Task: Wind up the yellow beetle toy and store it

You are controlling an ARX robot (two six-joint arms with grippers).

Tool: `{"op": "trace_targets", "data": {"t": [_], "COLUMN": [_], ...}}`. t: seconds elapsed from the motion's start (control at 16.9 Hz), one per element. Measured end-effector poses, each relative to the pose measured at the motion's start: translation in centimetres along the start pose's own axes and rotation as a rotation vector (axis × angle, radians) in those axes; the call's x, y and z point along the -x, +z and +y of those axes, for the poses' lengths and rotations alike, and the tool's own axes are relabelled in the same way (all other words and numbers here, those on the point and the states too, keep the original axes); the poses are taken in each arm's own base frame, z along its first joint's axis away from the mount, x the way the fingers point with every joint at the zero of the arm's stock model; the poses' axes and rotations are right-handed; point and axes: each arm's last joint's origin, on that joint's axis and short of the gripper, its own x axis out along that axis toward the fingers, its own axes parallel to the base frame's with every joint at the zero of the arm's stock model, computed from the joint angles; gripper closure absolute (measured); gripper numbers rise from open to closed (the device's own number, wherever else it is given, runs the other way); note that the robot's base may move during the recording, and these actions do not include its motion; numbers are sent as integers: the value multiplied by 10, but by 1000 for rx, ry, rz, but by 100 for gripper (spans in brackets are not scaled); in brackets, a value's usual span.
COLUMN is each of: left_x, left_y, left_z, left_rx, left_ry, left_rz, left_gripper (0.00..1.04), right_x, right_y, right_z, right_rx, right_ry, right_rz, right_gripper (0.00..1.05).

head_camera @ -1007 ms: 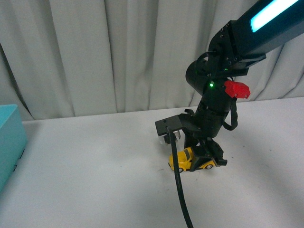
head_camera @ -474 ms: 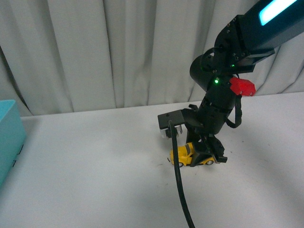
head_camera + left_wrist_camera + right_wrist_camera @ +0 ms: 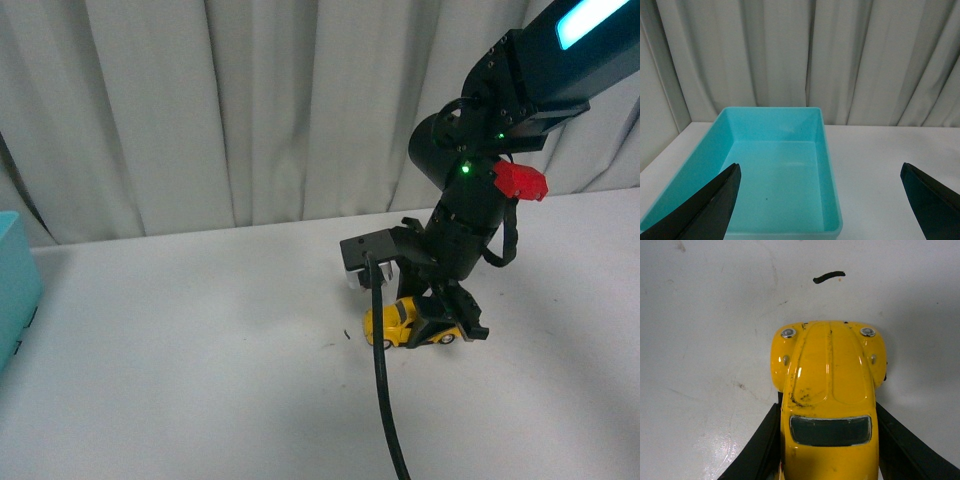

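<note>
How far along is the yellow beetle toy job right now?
Grasping looks done: the right pincer is shut on the yellow beetle toy, its wheels on the white table. Winding seems to be in hand, though I can't confirm it. Storing is left: the teal bin holds no toy, with the left pincer open facing it.

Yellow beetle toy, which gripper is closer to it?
Right. The right gripper holds the yellow beetle toy; the left gripper hangs open over the teal bin, far from it.

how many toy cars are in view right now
1. The yellow beetle toy sits on the white table, gripped by the right end effector. The teal bin in the left wrist view holds none.
</note>
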Motion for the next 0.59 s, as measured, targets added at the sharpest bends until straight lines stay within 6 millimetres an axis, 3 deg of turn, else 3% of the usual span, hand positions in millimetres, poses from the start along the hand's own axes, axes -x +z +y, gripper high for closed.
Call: {"op": "trace_targets", "data": {"t": [0.59], "left_x": [0], "left_y": [0], "left_z": [0], "left_rx": [0], "left_ry": [0], "left_rz": [0], "left_gripper": [7], "right_x": [9], "right_y": [-45], "right_z": [15], "right_rx": [29], "right_ry": [-3], "right_rz": [-38], "right_gripper": [61]}}
